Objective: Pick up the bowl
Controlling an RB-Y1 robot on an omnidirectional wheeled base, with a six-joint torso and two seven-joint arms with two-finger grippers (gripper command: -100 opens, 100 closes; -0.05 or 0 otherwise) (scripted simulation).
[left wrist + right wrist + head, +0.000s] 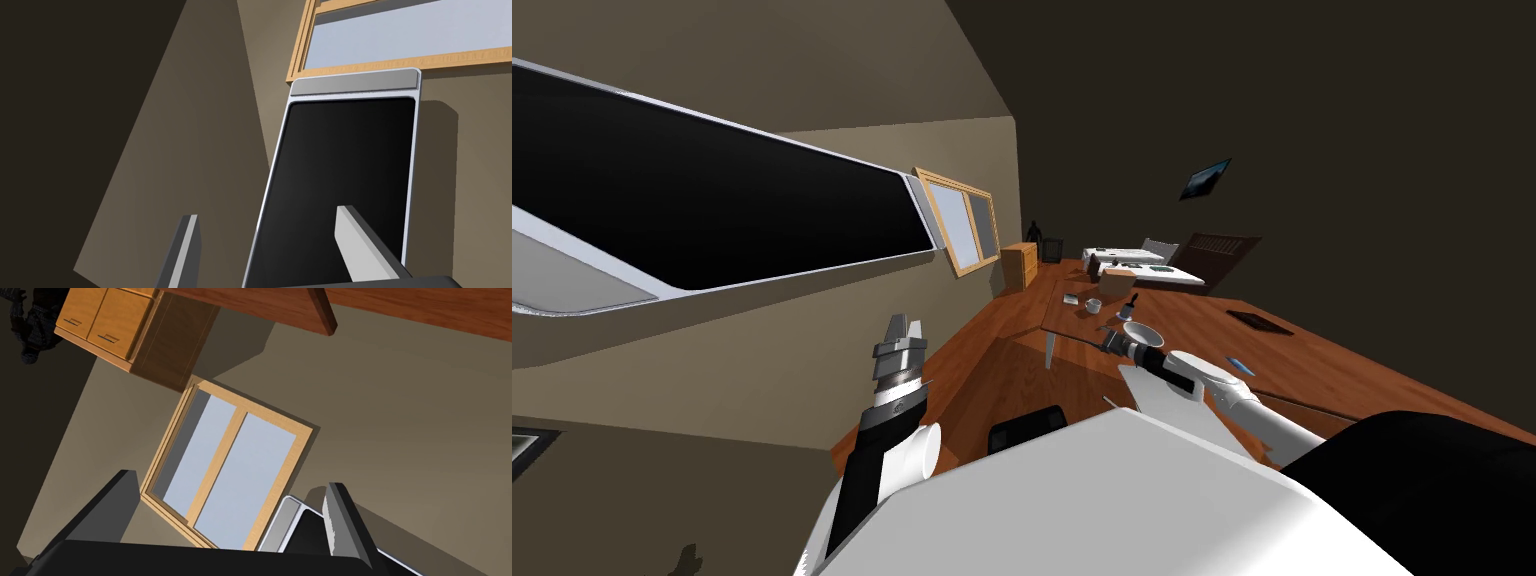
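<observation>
- Your left gripper (902, 330) stands raised close by the chest, well apart from the table. Its 2 fingers are spread with nothing between them.
- Your right gripper (1110, 341) reaches out over the wooden table (1332, 360). Its 2 fingers are wide apart and empty, and they aim at a window (230, 473) on the wall, not at the table top.
- The bowl (1143, 332) is white and sits on the table just beside the right gripper's body. You cannot tell whether they touch.
- The bowl looks small, light and stiff, with a flared rim. It is probably smooth, so it may skid or slip, and it could chip if dropped.
- Take hold at the rim, with 1 finger inside and 1 outside.
- The head view gives you the bowl's place against the arm. The right wrist view gives you the jaw gap and the aim.
- Beyond the bowl stand a white mug (1093, 305) and a small dark bottle-like thing (1131, 303), so keep clear of both.
</observation>
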